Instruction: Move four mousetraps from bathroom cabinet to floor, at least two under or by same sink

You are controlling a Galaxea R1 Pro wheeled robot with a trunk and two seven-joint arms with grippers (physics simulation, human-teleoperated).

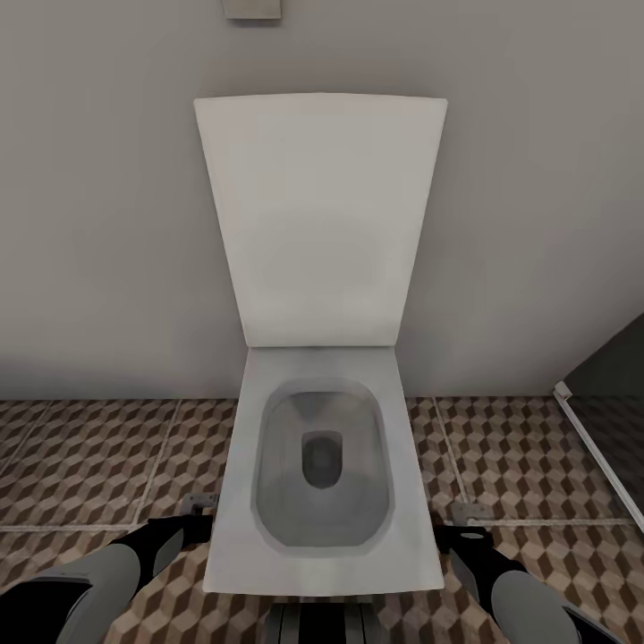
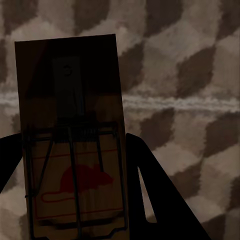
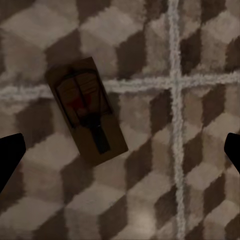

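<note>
A: What blocks the way ahead?

B: The white wall-hung toilet (image 1: 326, 465), lid up against the wall (image 1: 107, 224), stands squarely between the 2 arms. A glass partition (image 1: 604, 420) closes off the far right.

A: Any open floor?

B: Bare tiled floor (image 1: 89, 465) runs on both sides of the bowl. Under the right gripper (image 3: 120, 150), whose fingers are spread wide, 1 mousetrap (image 3: 87, 110) lies flat across a grout line with free tile all around it.

A: And the left?

B: The left gripper (image 2: 75, 165) is clamped on a mousetrap (image 2: 72, 140), which hides much of the floor; it's dim, so clearance below is unclear.
</note>
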